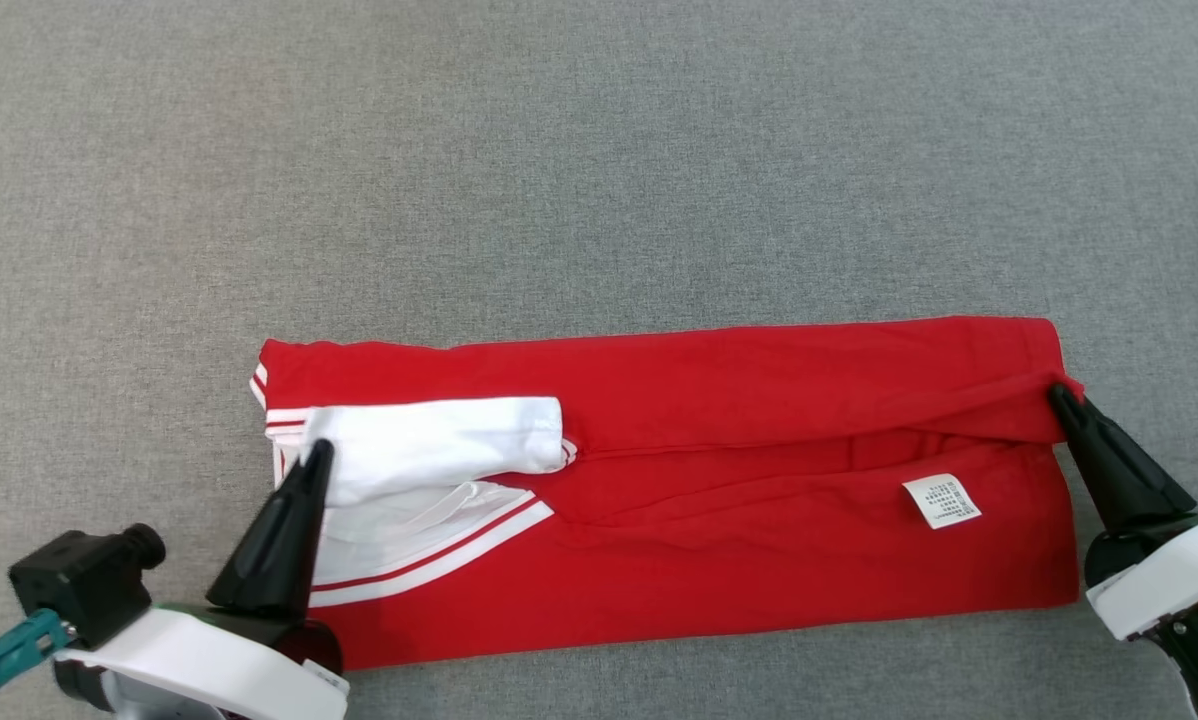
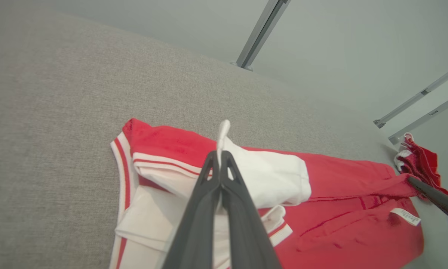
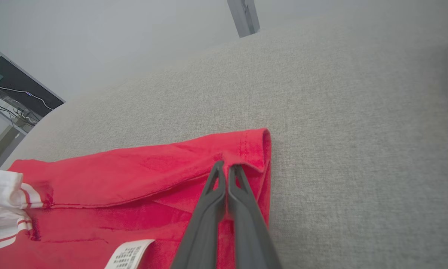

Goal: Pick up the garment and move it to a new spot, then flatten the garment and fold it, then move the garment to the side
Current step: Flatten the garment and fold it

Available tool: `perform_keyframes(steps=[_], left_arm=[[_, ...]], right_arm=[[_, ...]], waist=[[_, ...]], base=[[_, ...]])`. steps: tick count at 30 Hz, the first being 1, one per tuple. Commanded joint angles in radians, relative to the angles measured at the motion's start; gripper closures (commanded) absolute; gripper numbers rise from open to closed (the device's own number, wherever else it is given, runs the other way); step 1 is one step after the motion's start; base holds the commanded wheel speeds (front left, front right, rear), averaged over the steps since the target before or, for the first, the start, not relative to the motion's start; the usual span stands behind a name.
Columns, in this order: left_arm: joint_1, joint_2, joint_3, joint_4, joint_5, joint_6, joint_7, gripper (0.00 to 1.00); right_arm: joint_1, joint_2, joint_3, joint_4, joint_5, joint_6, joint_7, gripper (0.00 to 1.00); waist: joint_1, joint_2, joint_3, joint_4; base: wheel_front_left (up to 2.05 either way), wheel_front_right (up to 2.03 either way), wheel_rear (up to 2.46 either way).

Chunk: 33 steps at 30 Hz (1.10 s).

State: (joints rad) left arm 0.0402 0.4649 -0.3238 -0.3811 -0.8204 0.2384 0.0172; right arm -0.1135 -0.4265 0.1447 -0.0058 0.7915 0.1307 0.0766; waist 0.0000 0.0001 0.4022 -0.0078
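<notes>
Where the left hand (image 1: pixel 317 455) comes down on the garment (image 1: pixel 759 560), its two dark fingers are pressed together on the white sleeve (image 1: pixel 439 440). From the left wrist a tongue of white cloth pokes up between the tips of that hand (image 2: pixel 220 155), so it is pinching fabric and not merely resting on it. The garment lies on the grey desk (image 1: pixel 599 180) in the near half, a long red band folded lengthwise. White striped trim sits at its left end and a small white label (image 1: pixel 941 500) lies near its right end. At the far right corner, the right hand (image 1: pixel 1059 395) is likewise closed, nipping the red folded edge where the upper layer turns over.

The garment's far edge runs fairly straight and its left end is a bit ragged with layered trim. The grey surface beyond it is broad and bare, and there is more of it off the left end.

The left wrist view adds a second bundle of red-and-white cloth (image 2: pixel 418 160) past the garment's right end (beside the right hand's dark finger (image 2: pixel 437 200)), and metal rails (image 2: pixel 257 33) over a pale floor. The right wrist view gives the stitched hem curling over its own hand (image 3: pixel 227 168), the label (image 3: pixel 128 254) at the bottom edge, and a dark screen (image 3: pixel 22 89) with cables at the left.
</notes>
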Motion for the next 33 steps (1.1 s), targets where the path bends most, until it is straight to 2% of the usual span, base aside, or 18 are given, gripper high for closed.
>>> perform_keyframes(steps=[1, 2, 3, 4, 10, 20, 27, 33], left_arm=[[0.011, -0.01, -0.003, 0.028, -0.021, -0.011, -0.007, 1.0], [0.012, -0.017, -0.003, 0.045, -0.026, -0.011, -0.009, 0.98], [0.011, -0.022, -0.004, 0.066, -0.028, -0.009, -0.008, 0.58], [0.008, -0.025, -0.008, 0.084, -0.031, -0.012, -0.008, 0.0], [-0.01, -0.054, 0.016, 0.156, -0.013, -0.012, -0.082, 0.0], [-0.072, -0.088, 0.045, 0.197, 0.126, 0.045, -0.246, 0.0], [-0.128, -0.104, 0.08, 0.184, 0.226, 0.037, -0.279, 0.0], [-0.119, -0.101, 0.11, 0.215, 0.298, 0.027, -0.283, 0.0]], right_arm=[[0.012, 0.007, 0.003, 0.013, -0.005, 0.0, -0.016, 0.91], [0.017, 0.012, 0.006, 0.017, -0.007, 0.0, -0.021, 0.6], [0.02, 0.02, 0.008, 0.023, -0.006, 0.0, -0.025, 0.44], [0.024, 0.026, 0.01, 0.026, -0.007, 0.0, -0.031, 0.0], [0.058, 0.043, 0.001, 0.014, -0.036, 0.0, -0.08, 0.0], [0.072, 0.095, -0.091, -0.071, -0.243, 0.0, -0.215, 0.0], [0.041, 0.151, -0.181, -0.086, -0.351, 0.0, -0.256, 0.0], [0.044, 0.181, -0.196, -0.066, -0.403, 0.0, -0.244, 0.0]], waist=[[0.0, -0.0001, -0.001, 0.002], [0.0, -0.0001, -0.002, 0.003], [0.0, -0.0001, -0.004, 0.004], [0.0, -0.0001, -0.007, 0.005], [0.0, -0.0001, -0.025, 0.004], [0.0, -0.0001, -0.069, -0.008], [0.0, -0.0001, -0.094, 0.001], [0.0, -0.0001, -0.109, 0.005]], base=[[0.0, 0.0, 0.0], [0.0, 0.0, 0.0], [0.0, 0.0, 0.0], [0.0, 0.0, 0.0], [0.0, 0.0, 0.0], [0.0, 0.0, 0.0], [0.0, 0.0, 0.0], [0.0, 0.0, 0.0]])
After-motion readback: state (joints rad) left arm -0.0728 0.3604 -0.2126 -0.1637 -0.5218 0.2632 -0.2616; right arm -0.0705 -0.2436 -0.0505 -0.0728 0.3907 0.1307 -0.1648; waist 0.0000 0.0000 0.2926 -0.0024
